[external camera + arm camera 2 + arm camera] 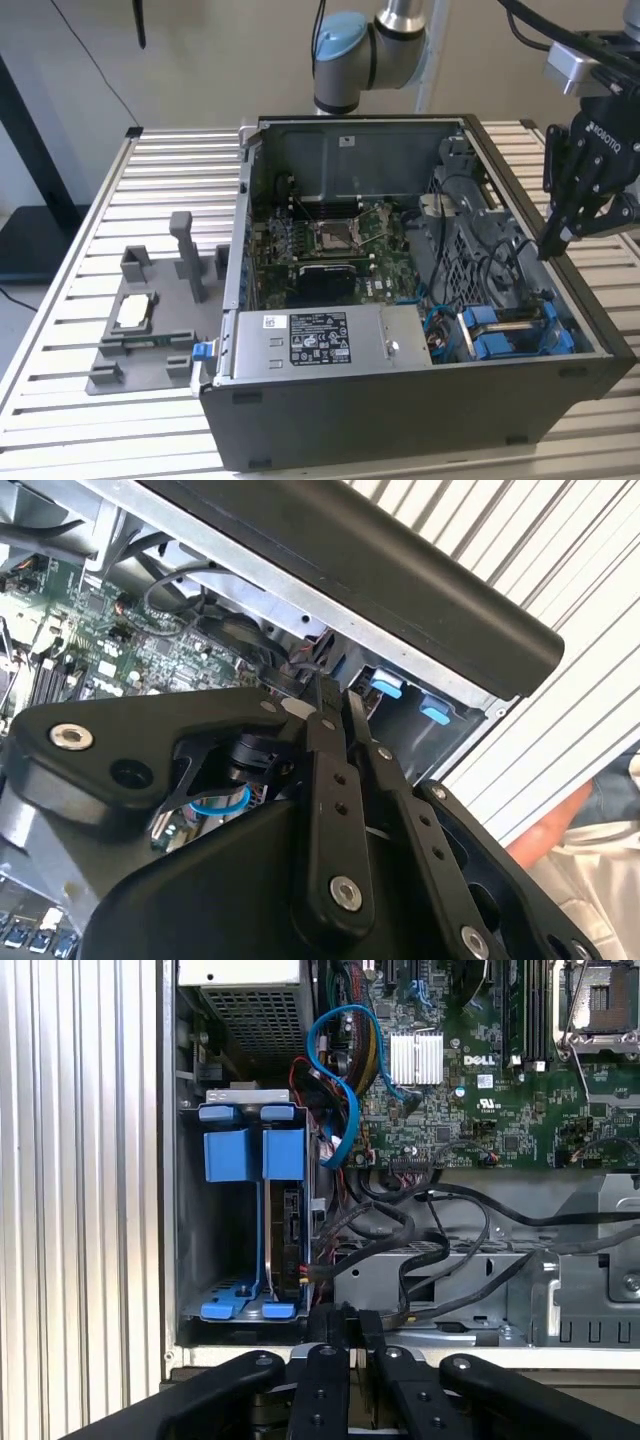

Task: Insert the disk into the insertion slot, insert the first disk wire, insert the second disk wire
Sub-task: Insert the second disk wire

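gripper [349,1313] closed, empty | disk [291,1243] on edge in slot | long axis along case wall

the end effector [345,1312] is matt black, the disk carrier [283,1153] smooth blue plastic.

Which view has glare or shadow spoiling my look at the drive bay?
First wrist view: the drive bay is shadowed inside, the drive dark, and the table beside it glares white. Second wrist view: the black hand sits dark in the foreground against washed-out table slats. Exterior view: light is even, with the bay only mildly shaded.
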